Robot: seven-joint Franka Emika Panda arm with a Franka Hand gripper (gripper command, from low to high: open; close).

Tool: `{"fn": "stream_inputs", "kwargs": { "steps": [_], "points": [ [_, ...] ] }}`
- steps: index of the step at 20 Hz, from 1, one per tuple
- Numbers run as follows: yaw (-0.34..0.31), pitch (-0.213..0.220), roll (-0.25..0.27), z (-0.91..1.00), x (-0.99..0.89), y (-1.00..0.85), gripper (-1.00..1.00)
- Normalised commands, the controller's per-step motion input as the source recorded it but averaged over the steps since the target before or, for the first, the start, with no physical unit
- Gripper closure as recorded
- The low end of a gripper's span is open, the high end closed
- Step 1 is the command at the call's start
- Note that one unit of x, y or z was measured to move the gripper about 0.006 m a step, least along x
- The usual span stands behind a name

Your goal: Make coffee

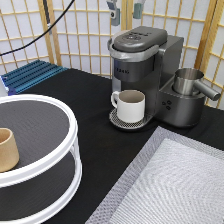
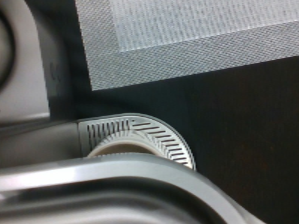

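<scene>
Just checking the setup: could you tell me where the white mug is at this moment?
In the exterior view, the white mug stands centre-right on the drip tray under the grey coffee machine, handle toward the left.

Gripper point(image 1: 126, 11) hangs open above coffee machine point(image 1: 142, 60), air between them free. White mug point(image 1: 131, 105) fills drip tray. Steel jug point(image 1: 187, 81) blocks right; tiered stand point(image 1: 55, 150) near left.
</scene>
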Motion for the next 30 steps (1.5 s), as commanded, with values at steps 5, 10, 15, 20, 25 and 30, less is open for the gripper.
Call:
{"fn": "stream_inputs", "kwargs": {
  "steps": [5, 10, 15, 20, 25, 30],
  "points": [
    [0.022, -0.048, 0.0, -0.49, -0.51, -0.01, -1.0],
    [0.015, -0.073, 0.0, -0.39, -0.48, -0.15, -1.0],
    [0.024, -0.071, -0.004, -0.3, -0.31, -0.04, -1.0],
    [0.068, -0.034, -0.003, -0.87, -0.05, 0.0, -1.0],
    [0.04, 0.036, -0.074, -0.5, 0.53, 0.2, -1.0],
    [0.035, 0.033, -0.017, -0.12, 0.05, 0.04, -1.0]
  ]
}}
